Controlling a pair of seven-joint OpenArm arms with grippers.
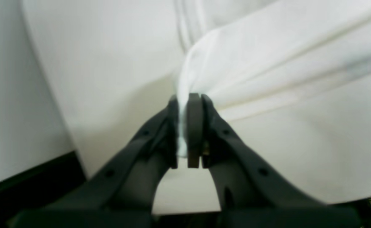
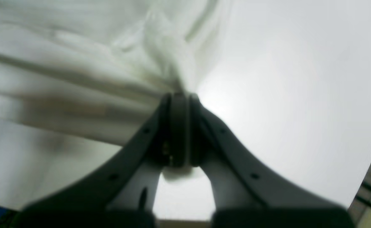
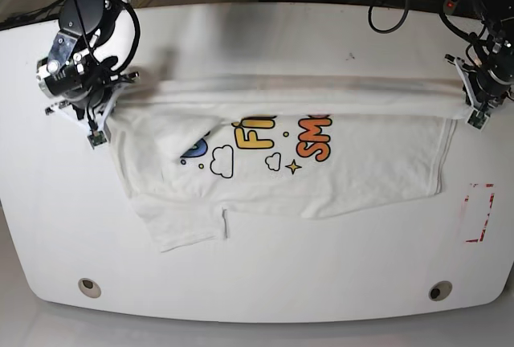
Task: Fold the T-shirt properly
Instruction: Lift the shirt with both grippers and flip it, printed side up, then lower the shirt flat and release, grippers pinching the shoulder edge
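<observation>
1. You have two arms over one white table; in the base view, your right gripper is the one on the left. Its two fingers are closed, with no wide gap, on one gathered part of the T-shirt, near one end of the shirt's upper edge.
2. Below that gripper, near the table's lower left corner, you see one of two round table fittings.
3. Your one T-shirt spans the middle of the table between the two grippers. Its upper edge is drawn into a long, fairly straight band, and the rest spreads below it, with one sleeve-like flap at the lower left.
4. On its printed side you can count two cloud outlines and one star, beside large blue, yellow and orange letters. The band cuts across the lettering, so you cannot count all the letters.
5. One black cable loops down over the table's upper part, apart from the shirt.
6. The second round fitting is near the lower right corner.
7. Your left gripper, on the right, has its two fingers closed on the shirt's other upper end. One set of red marks is below it.
</observation>
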